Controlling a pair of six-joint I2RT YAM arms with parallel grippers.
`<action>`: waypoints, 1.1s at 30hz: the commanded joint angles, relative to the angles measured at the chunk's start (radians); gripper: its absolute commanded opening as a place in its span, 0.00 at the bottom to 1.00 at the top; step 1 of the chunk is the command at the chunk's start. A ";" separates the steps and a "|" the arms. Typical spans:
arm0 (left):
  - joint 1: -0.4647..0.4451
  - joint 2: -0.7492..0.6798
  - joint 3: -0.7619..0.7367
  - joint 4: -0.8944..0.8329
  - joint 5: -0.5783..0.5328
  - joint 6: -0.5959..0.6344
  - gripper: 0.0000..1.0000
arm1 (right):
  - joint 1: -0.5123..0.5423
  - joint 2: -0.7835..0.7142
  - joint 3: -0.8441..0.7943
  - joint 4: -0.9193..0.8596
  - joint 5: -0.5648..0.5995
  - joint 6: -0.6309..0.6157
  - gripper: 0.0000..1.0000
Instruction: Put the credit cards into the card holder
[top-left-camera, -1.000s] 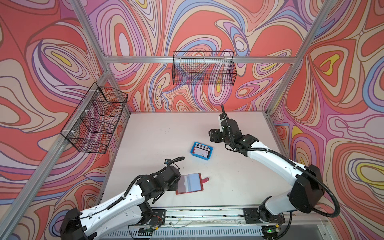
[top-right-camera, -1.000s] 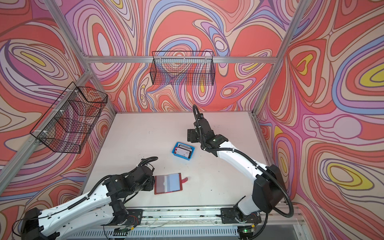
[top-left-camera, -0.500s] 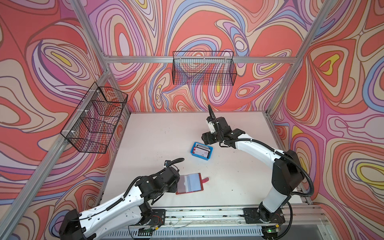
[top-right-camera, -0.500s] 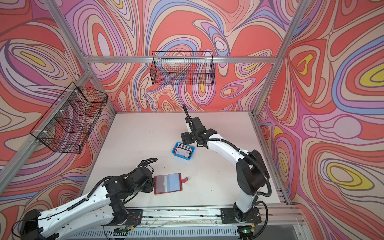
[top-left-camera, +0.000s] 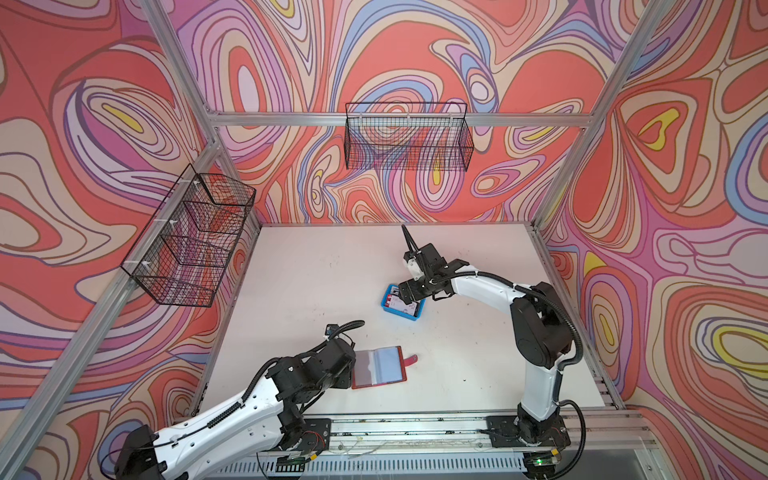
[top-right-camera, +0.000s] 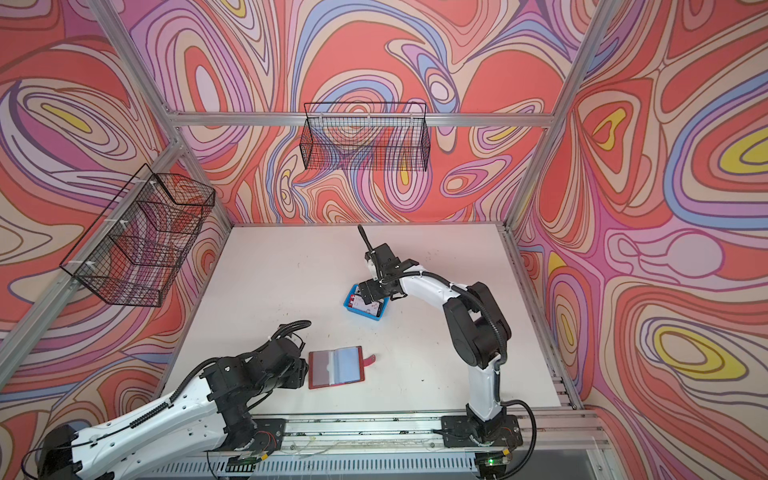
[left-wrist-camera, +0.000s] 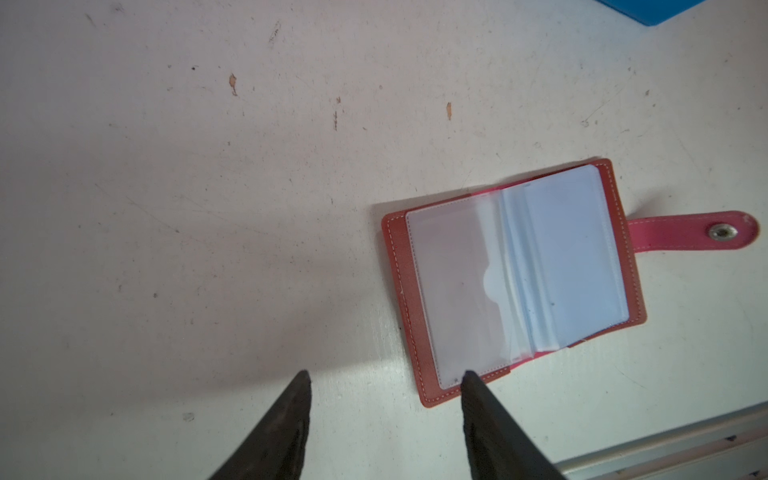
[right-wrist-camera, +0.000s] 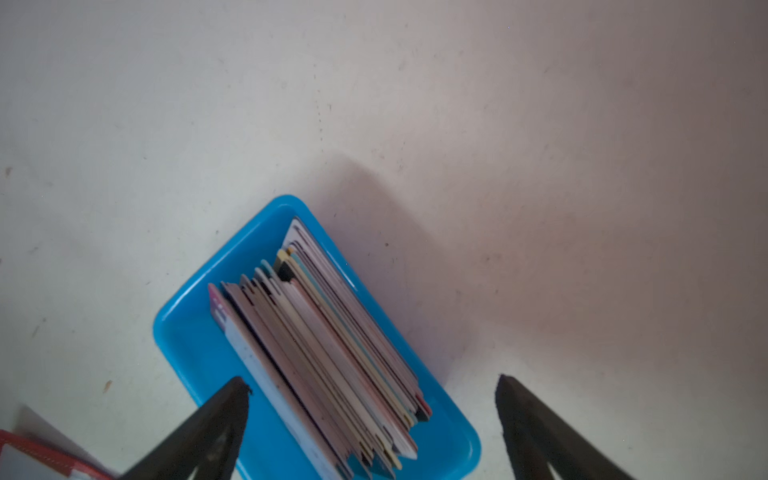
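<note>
The red card holder (top-left-camera: 382, 368) (top-right-camera: 337, 366) lies open on the table near the front, clear sleeves up and snap tab pointing right. In the left wrist view my left gripper (left-wrist-camera: 386, 376) is open and holds nothing, and one fingertip (left-wrist-camera: 471, 384) overlaps a corner of the card holder (left-wrist-camera: 511, 282). The credit cards (right-wrist-camera: 324, 353) stand on edge as a stack in a blue tray (right-wrist-camera: 187, 336). My right gripper (right-wrist-camera: 372, 380) is open wide just above them, a finger on each side of the stack. Both top views show it over the tray (top-left-camera: 409, 316) (top-right-camera: 365, 316).
One black wire basket (top-left-camera: 409, 141) hangs on the back wall and another (top-left-camera: 191, 245) on the left wall. An aluminium rail (top-left-camera: 415, 428) with both arm bases runs along the table's front edge. A corner of the card holder (right-wrist-camera: 25, 457) shows in the right wrist view.
My right arm has swung left and down from behind the blue tray to just over the cards, and its jaws have opened wider. The left arm and the card holder have barely moved.
</note>
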 joint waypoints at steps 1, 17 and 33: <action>-0.003 0.004 -0.003 -0.026 -0.003 -0.016 0.60 | -0.001 0.014 0.023 -0.045 -0.032 -0.017 0.98; -0.003 0.017 -0.001 -0.020 -0.002 -0.015 0.60 | -0.002 0.023 0.017 -0.043 -0.105 -0.017 0.98; -0.004 0.029 -0.001 -0.016 0.005 -0.013 0.60 | -0.001 0.126 0.100 -0.057 0.013 -0.023 0.98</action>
